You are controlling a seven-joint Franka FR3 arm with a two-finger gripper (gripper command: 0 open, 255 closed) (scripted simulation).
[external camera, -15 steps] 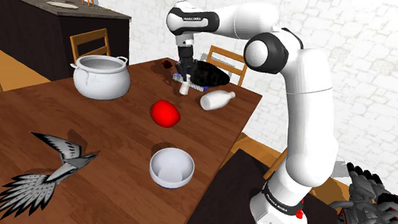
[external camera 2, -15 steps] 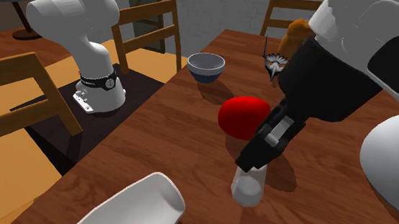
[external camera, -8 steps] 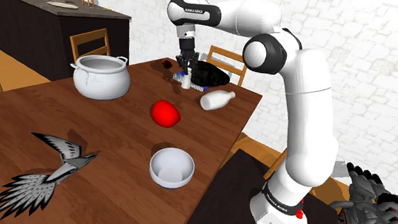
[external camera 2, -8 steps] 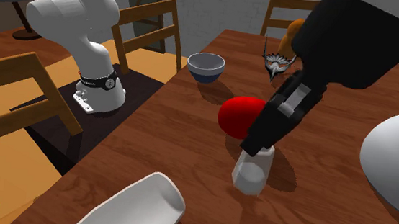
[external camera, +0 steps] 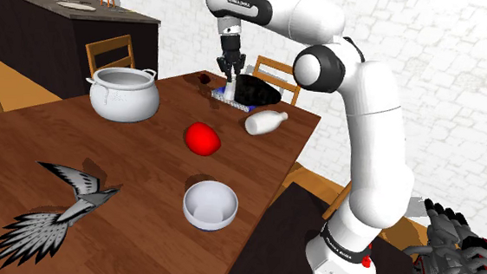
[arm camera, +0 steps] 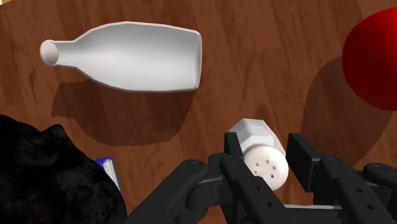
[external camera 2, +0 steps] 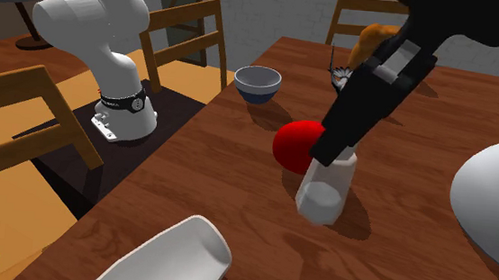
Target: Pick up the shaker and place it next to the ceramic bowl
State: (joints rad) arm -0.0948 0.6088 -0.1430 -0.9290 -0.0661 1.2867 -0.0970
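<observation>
Shaker [arm camera: 257,149] position: clasped between the two black fingers of the end effector [arm camera: 264,154], which is closed onto its white body. The perforated cap faces back toward the hand. The shaker is held tilted, above the far part of the tabletop [external camera: 144,165], with its shadow on the wood below.

Adjacent items: a white bottle [arm camera: 127,56] lies on its side just beside the shaker, and a black object [arm camera: 51,175] lies near the bottle's neck. A red round object [external camera: 202,139] rests between the shaker and the bowl [external camera: 210,204]. The bowl stands near the tabletop's near edge, well apart from the shaker.

Surface and room: the tabletop is brown wood. A white pot [external camera: 125,93] with two handles stands toward the shoulder view's left, and a grey bird figure [external camera: 59,206] lies at the near left. Wooden chairs [external camera: 109,56] stand along the far side. A dark counter [external camera: 40,24] runs at the far left, and a white brick wall [external camera: 446,66] closes the right.

Change from one second earlier: the shaker stood on the tabletop. The arm [external camera: 357,104] has since risen, carrying the shaker upward, now more tilted.
</observation>
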